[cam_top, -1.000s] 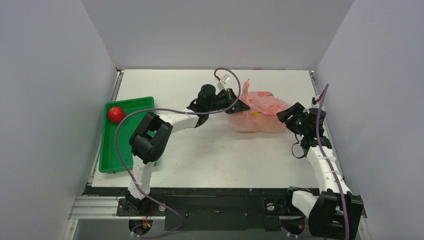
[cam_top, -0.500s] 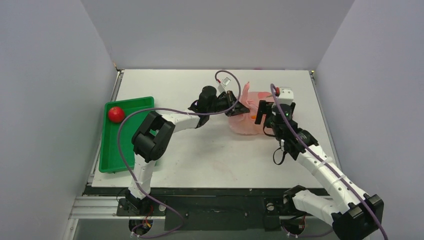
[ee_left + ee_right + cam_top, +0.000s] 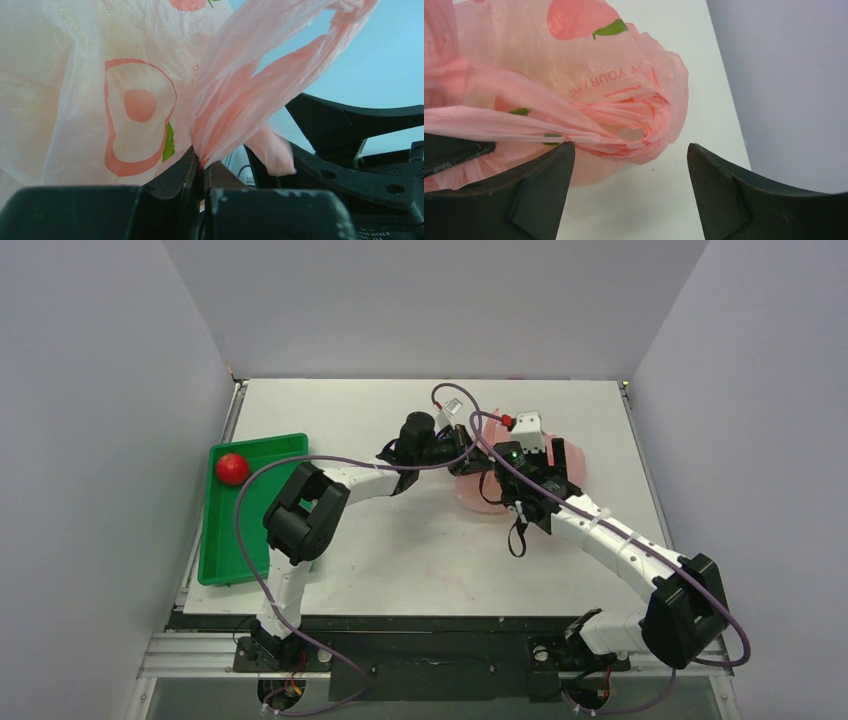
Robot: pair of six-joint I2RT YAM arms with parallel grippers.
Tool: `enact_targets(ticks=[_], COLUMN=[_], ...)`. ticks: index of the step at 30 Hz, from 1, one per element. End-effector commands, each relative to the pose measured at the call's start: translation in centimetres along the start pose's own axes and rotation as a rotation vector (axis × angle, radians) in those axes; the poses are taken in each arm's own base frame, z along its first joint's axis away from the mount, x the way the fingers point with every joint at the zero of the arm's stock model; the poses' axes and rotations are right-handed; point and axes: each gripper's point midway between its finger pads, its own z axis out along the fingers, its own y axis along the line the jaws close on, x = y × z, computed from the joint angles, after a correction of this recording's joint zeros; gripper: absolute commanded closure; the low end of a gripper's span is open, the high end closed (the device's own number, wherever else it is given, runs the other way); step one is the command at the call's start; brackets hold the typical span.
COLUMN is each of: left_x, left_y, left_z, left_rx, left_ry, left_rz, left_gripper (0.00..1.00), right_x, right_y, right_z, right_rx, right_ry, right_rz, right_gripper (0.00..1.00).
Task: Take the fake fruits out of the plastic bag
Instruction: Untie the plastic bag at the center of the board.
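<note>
The pink plastic bag (image 3: 480,492) lies at the back middle of the table, mostly covered by the arms. My left gripper (image 3: 468,458) is shut on a bunched bag handle (image 3: 235,100), pinched between its jaws in the left wrist view (image 3: 202,167). My right gripper (image 3: 553,462) hovers over the bag's right side, open and empty. In the right wrist view its gripper (image 3: 629,150) has the jaws wide apart, with the crumpled bag (image 3: 574,60) just beyond the left fingertip (image 3: 559,160). No yellow or orange fruit shows; they are hidden in the bag.
A green tray (image 3: 250,530) at the table's left edge holds a red round fruit (image 3: 232,468). Grey walls close in on the left, back and right. The white table (image 3: 664,200) shows bare under the right gripper.
My right arm has swung left from the table's right side to above the bag. My left gripper has stayed shut on the handle, almost unmoved.
</note>
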Motion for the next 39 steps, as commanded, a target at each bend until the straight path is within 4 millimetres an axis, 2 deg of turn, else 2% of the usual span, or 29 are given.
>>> enact_targets(ticks=[1, 7, 9, 11, 12, 14, 17, 21, 22, 23, 24, 25, 29, 33, 36, 39], left_x=[-1.4, -1.3, -1.2, -1.0, -1.0, -0.9, -0.6, -0.4, -0.3, -0.3, -0.3, -0.4, -0.8, -1.1, -1.2, -1.4], left_y=[-2.5, -2.7, -2.6, -2.4, -2.3, -2.0, -1.3, -0.4, -0.3, -0.1, -0.1, 0.0, -0.6, -1.0, -1.8, -3.0], left_z=[0.2, 0.2, 0.1, 0.1, 0.0, 0.0, -0.2, -0.5, -0.6, -0.7, -0.8, -0.8, -0.9, -0.9, -1.0, -1.7], left_rx=[0.057, 0.060, 0.057, 0.054, 0.052, 0.046, 0.033, 0.011, 0.008, 0.005, 0.003, 0.004, 0.035, 0.038, 0.048, 0.030], left_ry=[-0.016, -0.005, -0.002, 0.003, 0.004, 0.004, 0.007, 0.012, 0.012, 0.010, 0.011, 0.009, 0.006, 0.006, 0.010, 0.007], left_rz=[0.056, 0.062, 0.060, 0.056, 0.055, 0.054, 0.050, 0.046, 0.047, 0.046, 0.046, 0.046, 0.033, 0.049, 0.075, 0.162], left_gripper=[1.00, 1.00, 1.00, 1.00, 1.00, 1.00, 1.00, 1.00, 1.00, 1.00, 1.00, 1.00, 1.00, 0.99, 0.84, 0.62], right_x=[-2.5, -1.5, -1.0, -0.6, -0.7, -0.7, -1.5, -1.8, -1.8, -1.7, -1.4, -1.1, 0.3, 0.7, 0.1, -0.1], right_y=[0.1, 0.4, 0.4, 0.2, 0.2, -0.2, -1.9, -5.2, -6.9, -7.0, -8.9, -8.3, -10.9, -10.1, -10.2, -10.5], right_z=[0.5, 1.7, 2.4, 3.1, 3.3, 3.4, 3.0, 3.2, 3.6, 3.4, 4.3, 4.4, 6.5, 6.9, 6.4, 5.6], right_rx=[0.055, 0.069, 0.076, 0.090, 0.095, 0.117, 0.155, 0.144, 0.167, 0.114, 0.132, 0.048, -0.044, -0.116, -0.135, -0.131], right_ry=[-0.034, -0.014, -0.002, 0.008, 0.008, 0.003, -0.025, -0.049, -0.058, -0.066, -0.067, -0.058, -0.031, 0.015, -0.001, -0.005], right_rz=[0.006, 0.025, 0.053, 0.076, 0.088, 0.104, 0.170, 0.404, 0.470, 0.547, 0.619, 0.691, 0.898, 0.899, 0.881, 0.856], right_gripper=[0.22, 0.24, 0.33, 0.53, 0.70, 0.88, 1.00, 1.00, 1.00, 1.00, 1.00, 1.00, 1.00, 1.00, 1.00, 1.00])
